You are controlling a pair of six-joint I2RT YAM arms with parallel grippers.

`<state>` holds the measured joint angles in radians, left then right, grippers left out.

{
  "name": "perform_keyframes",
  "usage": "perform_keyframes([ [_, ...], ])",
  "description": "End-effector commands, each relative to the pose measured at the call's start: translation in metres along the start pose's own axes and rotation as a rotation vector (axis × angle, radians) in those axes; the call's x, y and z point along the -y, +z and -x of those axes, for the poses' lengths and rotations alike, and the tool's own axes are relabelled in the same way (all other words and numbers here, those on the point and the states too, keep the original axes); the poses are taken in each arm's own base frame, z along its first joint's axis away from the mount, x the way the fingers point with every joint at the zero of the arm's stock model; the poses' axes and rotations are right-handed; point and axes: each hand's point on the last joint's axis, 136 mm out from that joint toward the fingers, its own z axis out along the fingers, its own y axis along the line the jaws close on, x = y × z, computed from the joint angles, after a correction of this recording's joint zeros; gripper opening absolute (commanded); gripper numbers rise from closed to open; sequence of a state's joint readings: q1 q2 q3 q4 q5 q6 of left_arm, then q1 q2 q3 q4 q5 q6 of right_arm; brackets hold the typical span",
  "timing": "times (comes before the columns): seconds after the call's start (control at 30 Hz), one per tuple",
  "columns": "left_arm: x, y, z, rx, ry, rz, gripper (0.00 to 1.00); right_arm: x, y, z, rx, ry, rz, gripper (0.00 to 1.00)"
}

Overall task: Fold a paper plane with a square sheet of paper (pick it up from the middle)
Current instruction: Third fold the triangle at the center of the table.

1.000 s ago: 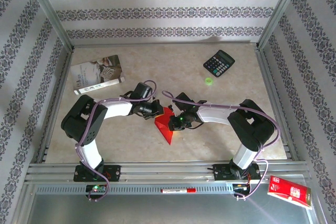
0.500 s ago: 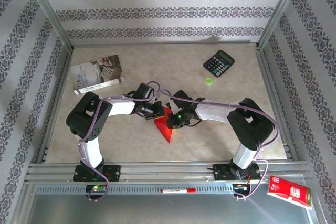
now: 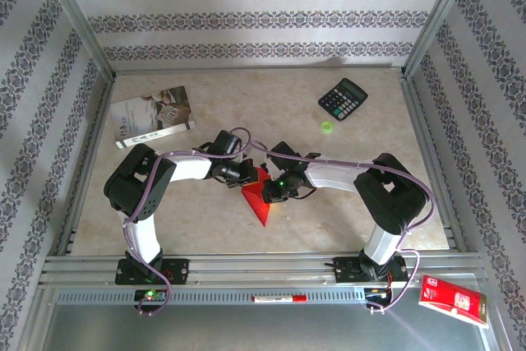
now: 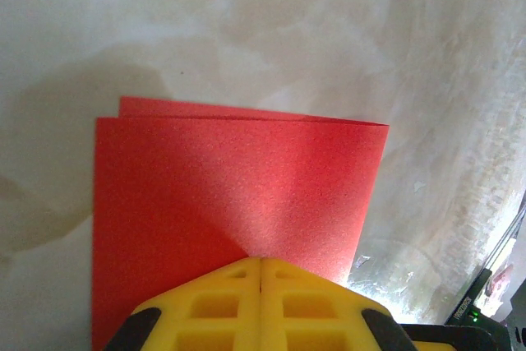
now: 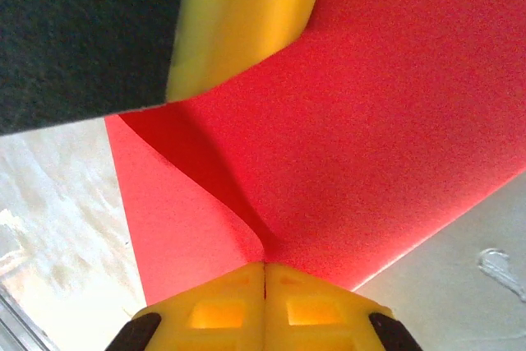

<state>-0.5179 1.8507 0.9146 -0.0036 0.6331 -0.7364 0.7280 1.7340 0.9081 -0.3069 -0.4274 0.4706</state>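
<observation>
Both jaws clamp red paper (image 3: 261, 207); long axis near-far, tip nearward.

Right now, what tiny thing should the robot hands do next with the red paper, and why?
Probably press the bend flat into a crease. Both the left hand and right hand are shut on the red paper, which is doubled over, but in the right wrist view its bend looks rounded, not sharp.
</observation>
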Motion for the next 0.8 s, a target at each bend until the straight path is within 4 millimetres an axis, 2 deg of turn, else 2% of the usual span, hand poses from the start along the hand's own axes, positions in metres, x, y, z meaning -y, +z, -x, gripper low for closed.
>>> perform_keyframes([
  [0.0, -0.025, 0.010, -0.020, -0.070, -0.024, 0.082, 0.04, 0.006, 0.002, 0.006, 0.004, -0.001, -0.019, 0.06],
  [0.77, -0.025, 0.012, -0.019, -0.077, -0.024, 0.085, 0.04, -0.007, -0.003, 0.013, 0.012, -0.017, 0.027, 0.06],
])
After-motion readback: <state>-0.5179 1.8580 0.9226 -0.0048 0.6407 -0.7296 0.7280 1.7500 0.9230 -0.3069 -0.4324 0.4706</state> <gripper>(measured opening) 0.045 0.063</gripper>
